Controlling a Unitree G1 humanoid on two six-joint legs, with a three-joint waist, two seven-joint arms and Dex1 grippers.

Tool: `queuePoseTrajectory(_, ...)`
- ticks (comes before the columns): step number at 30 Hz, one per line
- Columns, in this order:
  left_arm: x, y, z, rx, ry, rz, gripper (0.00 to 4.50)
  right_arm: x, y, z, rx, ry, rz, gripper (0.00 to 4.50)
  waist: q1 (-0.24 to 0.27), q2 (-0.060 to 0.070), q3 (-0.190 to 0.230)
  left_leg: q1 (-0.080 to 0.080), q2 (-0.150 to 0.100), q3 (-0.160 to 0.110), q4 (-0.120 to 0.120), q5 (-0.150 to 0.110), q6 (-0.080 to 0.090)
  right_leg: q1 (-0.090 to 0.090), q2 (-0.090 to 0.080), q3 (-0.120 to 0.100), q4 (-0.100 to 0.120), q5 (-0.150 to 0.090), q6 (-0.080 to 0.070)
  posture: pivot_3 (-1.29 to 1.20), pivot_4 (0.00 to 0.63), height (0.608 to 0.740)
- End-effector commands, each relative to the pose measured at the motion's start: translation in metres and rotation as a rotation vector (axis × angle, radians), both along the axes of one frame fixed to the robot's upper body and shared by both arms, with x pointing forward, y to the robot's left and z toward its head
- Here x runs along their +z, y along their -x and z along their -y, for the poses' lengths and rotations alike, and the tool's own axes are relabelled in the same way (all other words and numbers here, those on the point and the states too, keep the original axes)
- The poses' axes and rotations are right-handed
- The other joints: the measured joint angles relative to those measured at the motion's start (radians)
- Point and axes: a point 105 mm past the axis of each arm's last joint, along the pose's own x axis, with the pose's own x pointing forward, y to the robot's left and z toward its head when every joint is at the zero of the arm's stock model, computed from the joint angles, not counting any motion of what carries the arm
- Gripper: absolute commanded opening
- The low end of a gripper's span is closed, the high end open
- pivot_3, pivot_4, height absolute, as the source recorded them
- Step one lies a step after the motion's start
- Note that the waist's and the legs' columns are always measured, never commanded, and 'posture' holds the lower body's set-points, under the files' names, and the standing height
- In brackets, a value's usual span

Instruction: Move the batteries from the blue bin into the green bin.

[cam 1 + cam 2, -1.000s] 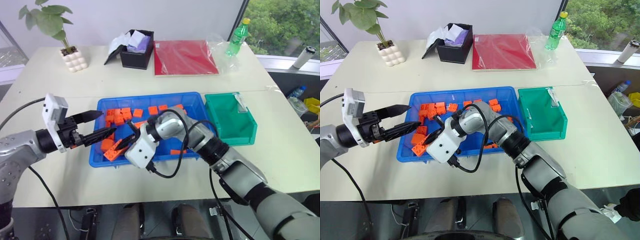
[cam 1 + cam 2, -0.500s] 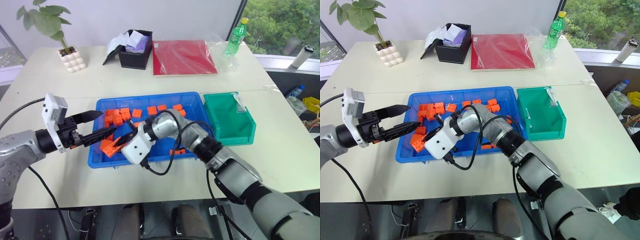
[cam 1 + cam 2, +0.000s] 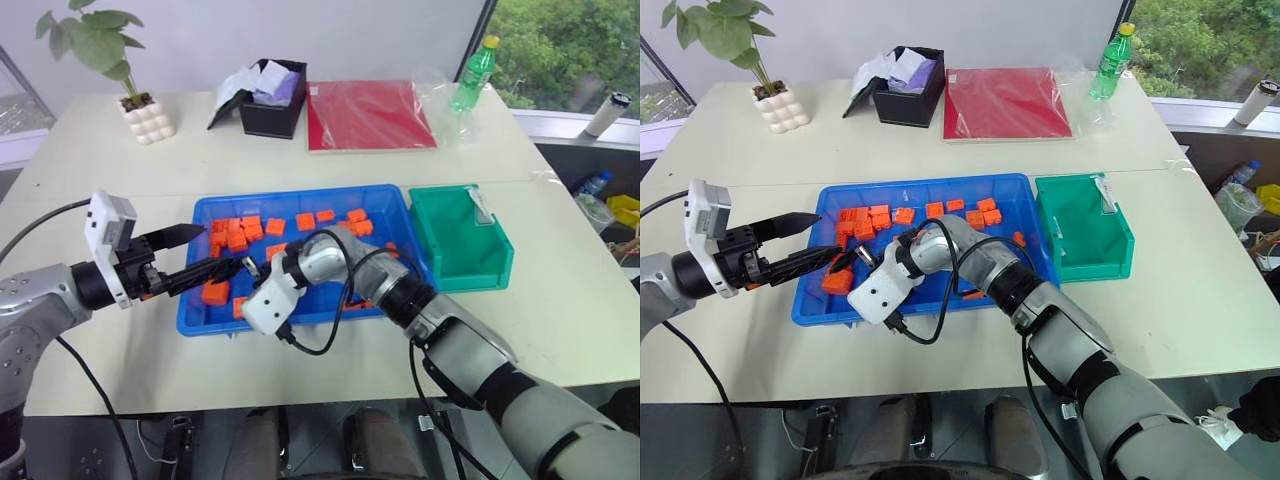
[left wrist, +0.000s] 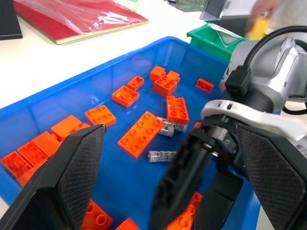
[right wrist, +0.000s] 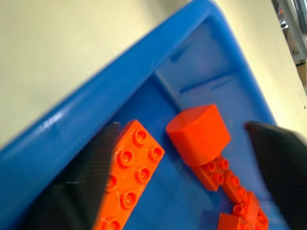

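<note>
White table: batteries [image 4: 162, 155] lie flat in blue bin [image 3: 300, 196], at right gripper's [image 3: 232, 268] three o'clock; its fingers are spread.

We seem to be in an office or lab: a pale counter [image 3: 100, 150] by a large window [image 3: 560, 50] onto trees, with a potted plant [image 3: 120, 70], a red folder [image 3: 368, 115] and a black box [image 3: 272, 105].

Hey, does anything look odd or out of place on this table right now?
Mostly the blue bin: small batteries lie mixed among orange blocks. The green bin looks empty.
</note>
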Motion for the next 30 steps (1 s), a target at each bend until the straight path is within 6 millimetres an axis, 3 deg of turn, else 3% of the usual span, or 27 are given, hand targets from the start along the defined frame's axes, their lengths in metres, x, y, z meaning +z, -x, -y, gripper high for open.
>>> queuePoseTrajectory(1,0.011,0.003,0.000,-0.004,-0.002,0.056,4.50,0.025,-0.009,-0.002,-0.019,-0.040,0.062,4.47,0.000,0.000,0.000,0.000,0.000,0.000,0.000,0.000,0.000,0.000,0.000,0.000,0.000,0.000,0.000,0.00,0.150,0.740)
queuePoseTrajectory(4,0.010,0.003,-0.001,-0.005,-0.001,0.053,4.50,0.048,-0.021,0.004,-0.106,-0.086,0.024,4.47,0.000,0.000,0.000,0.000,0.000,0.000,0.000,0.000,0.000,0.000,0.000,0.000,0.000,0.000,0.000,0.00,0.150,0.740)
queuePoseTrajectory(7,0.008,0.002,-0.001,-0.007,0.002,0.047,4.50,0.075,-0.021,0.009,-0.172,-0.146,-0.106,4.47,0.000,0.000,0.000,0.000,0.000,0.000,0.000,0.000,0.000,0.000,0.000,0.000,0.000,0.000,0.000,0.00,0.150,0.740)
queuePoseTrajectory(11,0.007,0.000,-0.001,-0.010,0.007,0.045,4.50,0.112,-0.005,0.020,-0.196,-0.203,-0.333,4.47,0.000,0.000,0.000,0.000,0.000,0.000,-0.001,0.000,0.000,0.000,0.000,0.000,0.000,0.000,0.000,0.00,0.150,0.740)
queuePoseTrajectory(14,0.006,-0.001,0.000,-0.013,0.011,0.045,4.50,0.125,0.006,0.035,-0.221,-0.197,-0.429,4.47,0.001,0.000,0.000,0.000,0.000,0.000,-0.001,-0.003,0.005,0.000,-0.001,0.000,0.000,0.000,0.000,0.00,0.150,0.740)
queuePoseTrajectory(18,0.004,-0.003,0.001,-0.019,0.014,0.045,4.50,0.127,0.004,0.056,-0.346,-0.197,-0.580,4.47,0.002,0.000,0.000,0.000,0.000,0.000,0.000,-0.004,0.006,0.000,-0.001,0.000,0.000,0.000,0.000,0.00,0.150,0.740)
queuePoseTrajectory(22,0.002,-0.004,0.003,-0.026,0.022,0.042,4.50,0.107,-0.015,0.080,-0.524,-0.184,-0.658,4.47,0.002,0.000,0.000,0.000,0.000,0.000,-0.001,-0.004,0.007,0.000,-0.001,0.000,0.000,0.000,0.000,0.00,0.150,0.740)
queuePoseTrajectory(30,0.000,-0.005,0.005,-0.032,0.028,0.038,4.50,0.088,-0.027,0.094,-0.663,-0.205,-0.708,4.47,0.000,0.000,0.000,-0.001,0.000,0.000,-0.002,-0.004,0.007,-0.002,-0.001,0.000,0.000,0.000,0.000,0.00,0.150,0.740)
